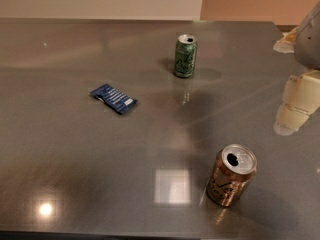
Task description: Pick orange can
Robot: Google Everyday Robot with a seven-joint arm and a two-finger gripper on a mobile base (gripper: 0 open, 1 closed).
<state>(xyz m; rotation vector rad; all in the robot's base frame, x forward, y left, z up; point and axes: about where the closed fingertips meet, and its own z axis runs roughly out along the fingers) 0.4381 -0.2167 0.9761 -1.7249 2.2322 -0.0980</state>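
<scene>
Now | gripper [292, 109] hovers, grip state I cannot tell | orange can [231, 175] upright near it, camera-side, standing alone, likely for clean approach | green can [185, 56] well apart, far side.

Tool [292, 116] at right edge, behind near can [231, 175]; packet [114, 98] left of far can [185, 56]

The arm [311, 36] is seen entering at the far right edge, its grey upper part cut off by the frame, and the cream-coloured gripper [296, 106] is held just beneath it at mid-depth on the right, angled downward and slightly leftward.
</scene>
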